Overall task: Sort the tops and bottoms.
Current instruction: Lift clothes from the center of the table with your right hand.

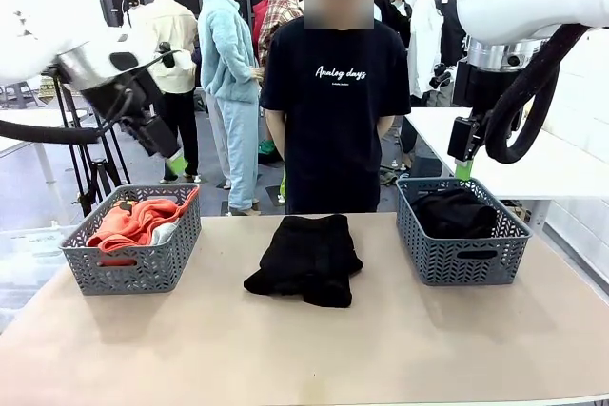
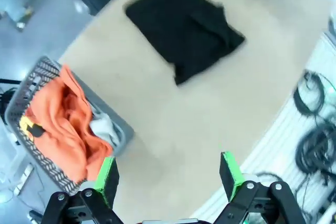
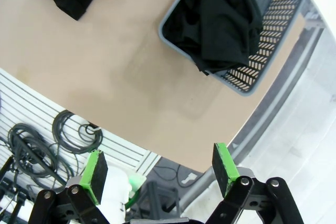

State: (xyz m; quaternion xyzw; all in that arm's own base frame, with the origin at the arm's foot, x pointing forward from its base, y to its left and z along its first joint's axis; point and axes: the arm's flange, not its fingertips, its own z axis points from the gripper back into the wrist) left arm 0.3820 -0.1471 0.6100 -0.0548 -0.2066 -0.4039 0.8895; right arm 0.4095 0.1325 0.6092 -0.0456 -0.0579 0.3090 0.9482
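Note:
An orange-red top [image 1: 136, 220] lies bunched in the left grey basket [image 1: 114, 275], with a light grey top [image 1: 165, 232] tucked at its right side. One folded black bottom [image 1: 306, 259] rests on the table's middle. Another black bottom [image 1: 454, 211] fills the right grey basket [image 1: 463, 259]. My left gripper [image 1: 177, 166] hangs open and empty high over the left basket; in its wrist view [image 2: 169, 177] the orange top [image 2: 58, 124] and the black bottom [image 2: 184, 27] lie far below. My right gripper [image 1: 462, 170] is open and empty above the right basket, and its wrist view [image 3: 160, 166] shows the basketed bottom [image 3: 226, 19].
A person in a black T-shirt with white script [image 1: 335, 111] stands at the far edge, hands behind the back. A white table [image 1: 533, 154] stands off to the right. Bare tabletop [image 1: 285, 349] spreads in front of the folded garment and between the baskets.

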